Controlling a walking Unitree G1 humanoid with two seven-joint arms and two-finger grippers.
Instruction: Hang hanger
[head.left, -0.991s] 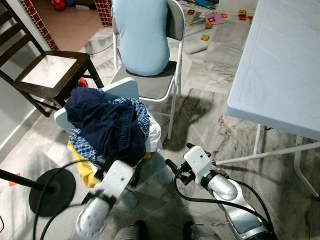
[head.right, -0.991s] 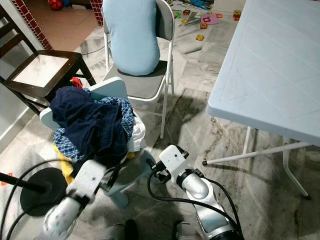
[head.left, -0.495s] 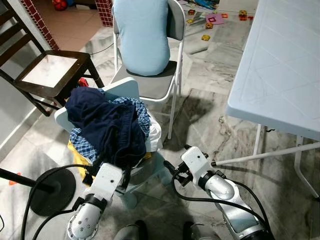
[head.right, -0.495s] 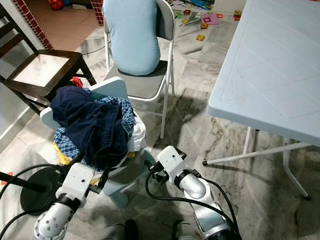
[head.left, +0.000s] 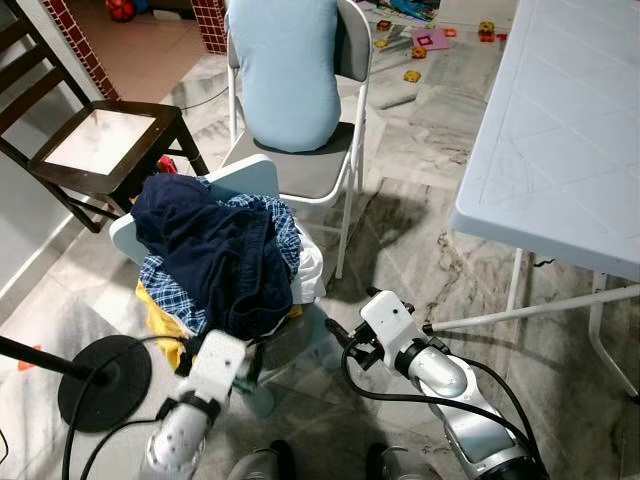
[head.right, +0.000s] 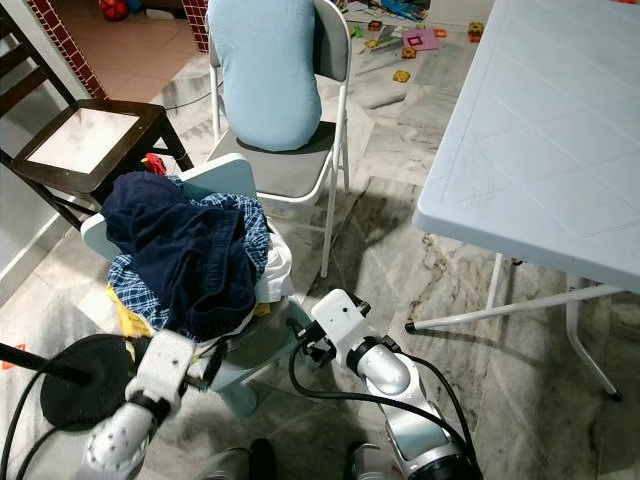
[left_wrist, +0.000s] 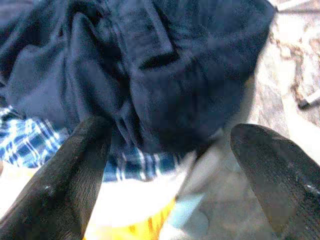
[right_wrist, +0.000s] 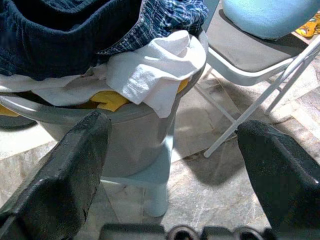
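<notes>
Heaped in a grey tub on a small pale blue plastic chair (head.left: 255, 178) is a pile of clothes: a dark navy garment (head.left: 215, 250) lies on top, a blue checked shirt (head.left: 172, 285) is seen beneath it, a white cloth (right_wrist: 150, 70) hangs over the tub's rim, and a yellow piece (head.left: 160, 325) shows at the bottom. The left gripper (left_wrist: 170, 165) is held low at the near side of this pile, its two black fingers (left_wrist: 75, 175) spread wide apart, with the navy garment seen between them in the left wrist view; nothing is clamped, and whether the fingers touch the cloth cannot be told. The right gripper (right_wrist: 175, 165) is held near the floor, just beside the chair's right side, and its fingers (right_wrist: 65, 170) are likewise parted and bare, the tub and the white cloth being framed between them. A hanger cannot be made out in the pile or elsewhere. Behind the small chair a grey folding chair (head.left: 335, 150) holds a light blue cushion. A dark wooden chair (head.left: 100, 140) stands at the left, a white plastic table (head.left: 560, 130) at the right, and a black round stand base (head.left: 100, 385) rests on the marble floor (head.left: 420, 230) beside the left arm.
</notes>
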